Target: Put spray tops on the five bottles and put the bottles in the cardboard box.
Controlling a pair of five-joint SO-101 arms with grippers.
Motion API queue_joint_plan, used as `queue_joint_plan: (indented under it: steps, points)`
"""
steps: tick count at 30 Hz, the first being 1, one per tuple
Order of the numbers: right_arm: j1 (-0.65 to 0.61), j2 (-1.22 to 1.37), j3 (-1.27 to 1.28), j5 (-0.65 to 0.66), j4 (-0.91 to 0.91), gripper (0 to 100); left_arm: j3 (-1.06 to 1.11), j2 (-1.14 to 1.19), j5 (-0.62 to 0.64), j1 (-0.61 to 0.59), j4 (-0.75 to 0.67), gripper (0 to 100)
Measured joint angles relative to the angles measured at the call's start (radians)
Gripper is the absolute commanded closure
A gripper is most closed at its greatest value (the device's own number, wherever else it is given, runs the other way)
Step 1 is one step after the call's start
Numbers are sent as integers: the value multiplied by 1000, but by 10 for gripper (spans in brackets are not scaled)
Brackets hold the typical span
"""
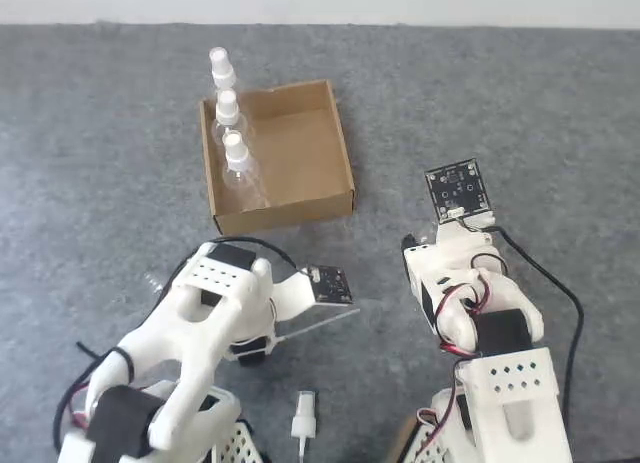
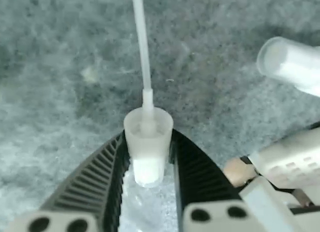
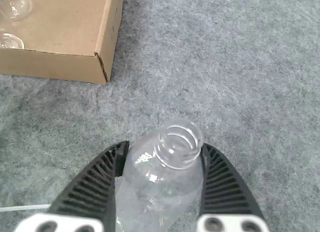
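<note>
My left gripper [image 2: 148,137] is shut on a white spray top [image 2: 148,152], whose thin dip tube [image 2: 141,41] points away over the carpet. My right gripper [image 3: 165,147] is shut on a clear bottle [image 3: 160,182] with an open, bare neck [image 3: 178,143]. The cardboard box [image 1: 300,148] sits at the middle back, and three bottles with spray tops [image 1: 238,163] line its left wall. A loose spray top [image 1: 304,415] lies on the carpet between the two arms, and its cap [image 2: 287,66] shows in the left wrist view.
The box's near corner [image 3: 102,66] lies a short way beyond the held bottle. Grey carpet [image 1: 500,103] covers the table, with open floor right of the box. A small clear item [image 1: 155,280] peeks out beside the left arm [image 1: 190,333].
</note>
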Motion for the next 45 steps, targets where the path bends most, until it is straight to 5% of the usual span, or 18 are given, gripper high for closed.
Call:
queue_joint_plan:
  steps: [12,31,45]
  points:
    - [0,0,0,0,0,919,-133,0,49,0,150,989]
    - [0,0,0,0,0,919,-302,-9,451,0,232,987]
    - [0,0,0,0,0,920,-399,-431,470,-169,373,936]
